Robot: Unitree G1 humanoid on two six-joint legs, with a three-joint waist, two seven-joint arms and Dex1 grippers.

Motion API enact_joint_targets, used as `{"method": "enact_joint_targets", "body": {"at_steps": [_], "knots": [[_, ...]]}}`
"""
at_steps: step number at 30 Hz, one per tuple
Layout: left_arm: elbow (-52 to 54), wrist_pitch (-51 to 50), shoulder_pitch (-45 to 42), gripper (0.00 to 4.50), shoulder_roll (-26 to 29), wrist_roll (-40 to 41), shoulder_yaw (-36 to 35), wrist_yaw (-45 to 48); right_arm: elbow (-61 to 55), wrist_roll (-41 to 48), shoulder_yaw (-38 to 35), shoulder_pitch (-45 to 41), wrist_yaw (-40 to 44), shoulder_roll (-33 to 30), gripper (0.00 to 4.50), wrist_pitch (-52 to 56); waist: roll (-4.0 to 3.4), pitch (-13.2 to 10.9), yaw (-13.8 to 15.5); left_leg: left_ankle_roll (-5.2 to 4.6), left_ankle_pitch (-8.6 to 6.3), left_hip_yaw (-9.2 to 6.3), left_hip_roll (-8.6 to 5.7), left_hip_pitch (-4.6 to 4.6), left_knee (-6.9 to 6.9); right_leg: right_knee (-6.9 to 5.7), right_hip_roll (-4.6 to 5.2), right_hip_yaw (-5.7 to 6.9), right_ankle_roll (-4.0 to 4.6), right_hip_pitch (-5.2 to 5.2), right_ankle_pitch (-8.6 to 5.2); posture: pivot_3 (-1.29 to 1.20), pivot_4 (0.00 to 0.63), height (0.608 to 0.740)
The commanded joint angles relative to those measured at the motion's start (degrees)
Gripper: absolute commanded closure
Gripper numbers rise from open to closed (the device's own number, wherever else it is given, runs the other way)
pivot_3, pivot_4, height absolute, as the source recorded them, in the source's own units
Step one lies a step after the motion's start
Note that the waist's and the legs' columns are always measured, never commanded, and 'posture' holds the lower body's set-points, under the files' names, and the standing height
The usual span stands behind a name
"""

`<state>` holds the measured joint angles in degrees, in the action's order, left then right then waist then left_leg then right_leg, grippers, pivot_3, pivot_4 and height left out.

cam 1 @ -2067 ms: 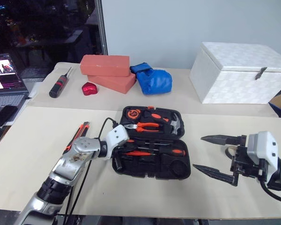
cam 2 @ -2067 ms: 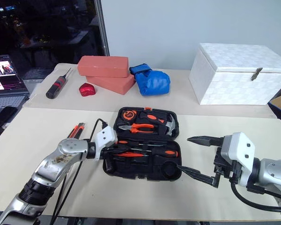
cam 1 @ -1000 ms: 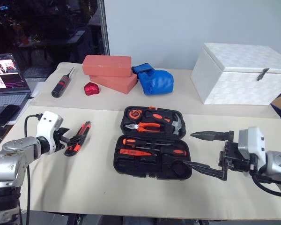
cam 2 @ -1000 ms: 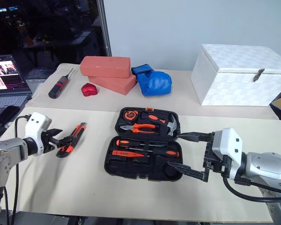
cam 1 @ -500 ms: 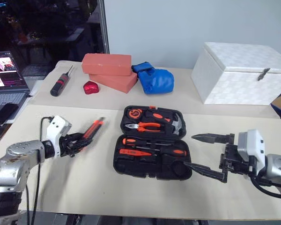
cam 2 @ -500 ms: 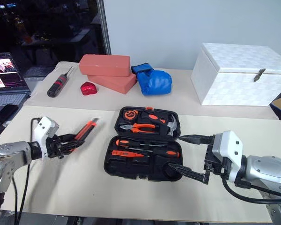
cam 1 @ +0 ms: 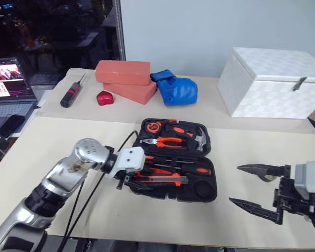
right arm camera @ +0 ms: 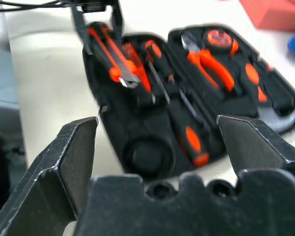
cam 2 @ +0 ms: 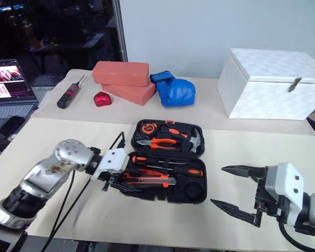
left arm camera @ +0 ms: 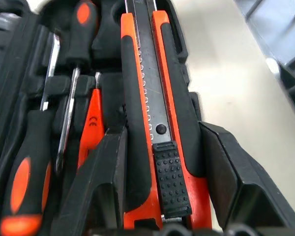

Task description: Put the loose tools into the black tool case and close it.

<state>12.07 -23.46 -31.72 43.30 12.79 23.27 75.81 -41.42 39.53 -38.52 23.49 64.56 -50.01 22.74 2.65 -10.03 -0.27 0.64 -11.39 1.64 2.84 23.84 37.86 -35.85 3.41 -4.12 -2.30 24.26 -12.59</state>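
Centre frame, the black tool case (cam 1: 174, 164) lies open, screwdrivers seated. My left gripper (cam 1: 127, 179) clamps the utility knife (cam 1: 160, 180) over its near half; the right gripper (cam 1: 258, 188), lower right, gapes empty. Closing remains.

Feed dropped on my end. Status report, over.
Left end effector shut on utility knife, over the open tool case. Right end effector open, clear of case. Nothing in the way.
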Motion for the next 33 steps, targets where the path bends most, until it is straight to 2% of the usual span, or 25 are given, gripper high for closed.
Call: {"method": "enact_joint_targets", "body": {"at_steps": [1, 8, 12, 18, 24, 25, 26, 27, 28, 29, 30, 33], "knots": [[-1.9, 2.5, -2.7, 2.79, -1.1, -2.9, 1.7, 0.6, 1.2, 0.7, -2.4, -2.1, 1.7, -2.3, 0.0, -1.3, 0.0, 0.0, -0.5, 0.0, 0.0, -0.01, 0.0, -0.01, 0.0, -0.01, 0.0, 0.0, 0.0, 0.0, 0.0, 0.0, 0.15, 0.74], [-2.5, 2.8, -3.7, 2.79, -2.9, -5.8, 4.2, 1.7, 2.9, 1.7, 2.0, -6.4, 3.5, -4.1, 0.0, -0.7, 0.0, 0.0, -0.4, -0.01, 0.01, -0.08, -0.01, -0.03, 0.0, -0.05, -0.01, 0.02, 0.0, -0.04, -0.01, 0.0, 0.15, 0.74], [0.5, -1.7, -3.4, 2.79, -3.3, -5.9, 5.0, 1.4, 3.9, 1.5, 4.4, -9.1, 4.1, -4.7, 0.0, -0.6, 0.0, 0.0, -0.4, -0.01, 0.01, -0.08, -0.04, -0.02, 0.01, -0.04, 0.0, 0.01, -0.02, -0.06, -0.02, 0.0, 0.15, 0.74], [5.1, -7.5, -1.9, 2.79, -2.6, -6.7, 6.2, -0.3, 4.4, 1.2, 4.7, -9.7, 4.8, -4.8, 0.0, -0.2, 0.0, 0.0, -0.4, -0.01, 0.01, -0.11, -0.04, -0.01, 0.0, -0.05, -0.01, 0.02, -0.06, -0.05, -0.03, 0.0, 0.15, 0.74], [4.9, -8.0, -2.3, 2.79, -2.7, -7.7, 6.9, -1.1, 4.5, 1.2, 4.8, -9.9, 4.7, -5.0, 0.0, 0.0, -0.01, 0.0, -0.4, -0.02, 0.01, -0.11, -0.04, -0.02, 0.01, -0.06, -0.01, 0.02, -0.09, -0.07, -0.04, 0.0, 0.15, 0.74], [4.9, -7.5, -2.2, 2.29, -2.4, -7.7, 6.8, -1.0, 4.5, 1.3, 4.7, -9.8, 4.7, -5.0, 0.0, 0.0, 0.0, 0.0, -0.4, -0.02, 0.01, -0.11, -0.05, -0.03, 0.0, -0.06, -0.01, 0.02, -0.09, -0.09, -0.04, 0.0, 0.15, 0.74], [4.8, -7.3, -2.2, 2.29, -2.2, -7.0, 5.7, -1.0, 4.4, 1.3, 4.6, -9.8, 4.7, -5.0, 0.0, 0.1, 0.0, 0.0, -0.4, -0.02, 0.01, -0.12, -0.05, -0.04, 0.01, -0.06, -0.01, 0.02, -0.09, -0.09, -0.04, 0.0, 0.15, 0.74], [4.6, -6.9, -2.0, 1.7, -2.1, -6.3, 4.5, -1.0, 4.4, 1.4, 4.5, -9.8, 4.7, -5.0, 0.0, 0.1, -0.01, 0.0, -0.4, -0.02, 0.01, -0.12, -0.05, -0.05, 0.01, -0.06, -0.01, 0.02, -0.08, -0.1, -0.04, 0.0, 0.15, 0.74], [4.6, -6.7, -1.8, 1.49, -2.3, -4.5, 2.6, -0.8, 4.5, 1.4, 4.4, -9.8, 4.7, -5.1, 0.0, 0.2, -0.02, 0.0, -0.4, -0.02, 0.01, -0.12, -0.05, -0.04, 0.01, -0.06, -0.01, 0.02, -0.08, -0.09, -0.04, 0.0, 0.15, 0.74], [4.6, -6.6, -1.7, 1.05, -2.4, -3.2, 1.3, -0.6, 4.5, 1.4, 4.4, -9.9, 4.7, -5.1, 0.0, 0.2, -0.02, 0.0, -0.4, -0.02, 0.01, -0.12, -0.05, -0.06, 0.01, -0.06, 0.0, 0.01, -0.08, -0.1, -0.04, 0.0, 0.15, 0.74], [5.0, -7.1, -1.3, 0.85, -2.4, -0.9, -0.5, 0.0, 4.7, 1.3, 4.4, -9.9, 4.7, -5.0, 0.0, 0.1, -0.01, 0.0, -0.4, -0.02, 0.01, -0.12, -0.05, -0.05, 0.01, -0.07, 0.0, 0.01, -0.09, -0.09, -0.04, 0.0, 0.15, 0.74], [6.4, -9.6, 0.0, 0.85, -2.9, 4.6, -4.5, 0.5, 5.1, 1.0, 4.7, -9.9, 4.8, -4.9, 0.0, -0.2, -0.02, 0.0, -0.5, -0.02, 0.01, -0.12, -0.04, -0.04, 0.01, -0.08, -0.01, 0.02, -0.09, -0.07, -0.04, 0.0, 0.15, 0.74]]}}
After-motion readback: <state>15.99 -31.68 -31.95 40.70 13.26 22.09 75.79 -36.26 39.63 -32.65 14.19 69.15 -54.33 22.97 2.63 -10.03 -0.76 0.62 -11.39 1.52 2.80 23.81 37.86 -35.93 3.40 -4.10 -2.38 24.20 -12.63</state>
